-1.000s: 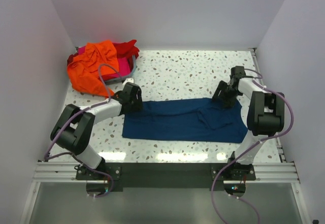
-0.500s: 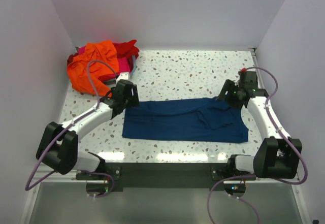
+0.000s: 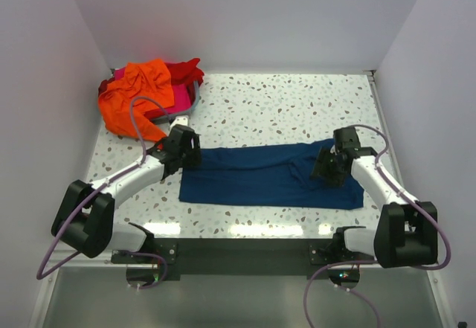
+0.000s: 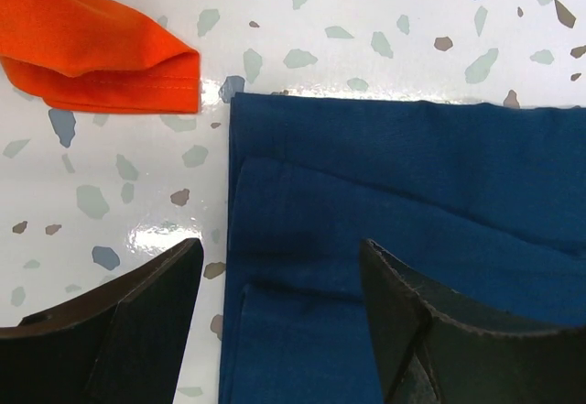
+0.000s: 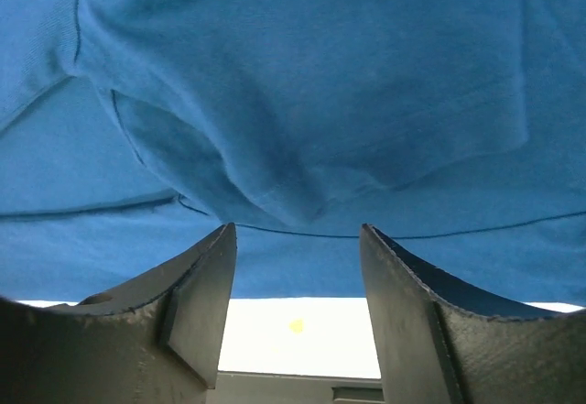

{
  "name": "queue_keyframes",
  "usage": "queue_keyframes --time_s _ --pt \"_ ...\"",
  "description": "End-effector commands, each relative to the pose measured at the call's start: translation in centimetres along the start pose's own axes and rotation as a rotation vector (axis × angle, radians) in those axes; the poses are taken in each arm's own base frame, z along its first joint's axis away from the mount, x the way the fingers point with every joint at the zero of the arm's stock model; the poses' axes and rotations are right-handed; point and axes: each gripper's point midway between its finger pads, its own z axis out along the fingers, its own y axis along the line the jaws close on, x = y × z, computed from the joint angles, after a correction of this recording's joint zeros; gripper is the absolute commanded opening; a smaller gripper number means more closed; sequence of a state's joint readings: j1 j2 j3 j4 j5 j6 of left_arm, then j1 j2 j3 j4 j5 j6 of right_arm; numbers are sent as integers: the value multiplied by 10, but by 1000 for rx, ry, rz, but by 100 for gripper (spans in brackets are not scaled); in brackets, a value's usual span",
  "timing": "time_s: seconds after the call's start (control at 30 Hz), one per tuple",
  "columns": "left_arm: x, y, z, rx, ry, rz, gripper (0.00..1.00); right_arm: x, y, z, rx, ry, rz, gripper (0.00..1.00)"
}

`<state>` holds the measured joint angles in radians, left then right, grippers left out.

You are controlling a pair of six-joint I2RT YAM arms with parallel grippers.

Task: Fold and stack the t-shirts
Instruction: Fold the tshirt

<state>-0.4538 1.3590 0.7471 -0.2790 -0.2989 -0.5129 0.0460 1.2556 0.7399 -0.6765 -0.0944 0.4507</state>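
Observation:
The navy blue t-shirt (image 3: 271, 175) lies flat on the table, folded into a long strip running left to right. My left gripper (image 3: 182, 149) hovers open over its far left corner; in the left wrist view the cloth (image 4: 412, 184) sits between and beyond the spread fingers (image 4: 137, 322), with the gripper (image 4: 279, 267) holding nothing. My right gripper (image 3: 331, 166) stands open low over the strip's right end, its fingers (image 5: 192, 294) straddling a hem of the wrinkled cloth (image 5: 302, 102), the gripper (image 5: 298, 248) not closed on it. The orange t-shirt (image 3: 137, 97), red (image 3: 190, 71) and pink (image 3: 181, 97) ones are heaped at the back left.
The heap sits in and over a grey basket (image 3: 195, 99) at the back left corner. A flap of the orange shirt (image 4: 92, 56) reaches close to the navy strip's left corner. White walls close in the speckled table (image 3: 282, 105) on three sides.
My right gripper has come from the strip's far right corner toward me, down over its right end. My left arm has stretched out, and its gripper shifted slightly at the left corner.

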Motion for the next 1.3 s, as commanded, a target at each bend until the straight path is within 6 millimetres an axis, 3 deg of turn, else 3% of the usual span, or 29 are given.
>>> queue_keyframes --time_s 0.0,0.23,0.5,0.63,0.83,1.0,1.27 --pt "-6 0 -4 9 -23 -15 73 -6 4 6 11 -38 3 58" --pt "-3 2 -3 2 -19 -10 73 6 0 23 54 -11 -9 52" --pt "-2 3 -2 -2 -15 -5 73 6 3 39 60 8 -15 46" --pt "-2 4 -2 -6 -16 -4 73 7 4 42 66 17 -18 36" --pt "-2 4 -1 -7 -15 -3 73 4 6 30 64 -3 -30 31" --pt "1 2 1 2 -7 -3 73 4 3 26 82 -2 -39 40" --pt "5 3 3 4 -2 -5 73 -1 11 15 53 -30 -30 40"
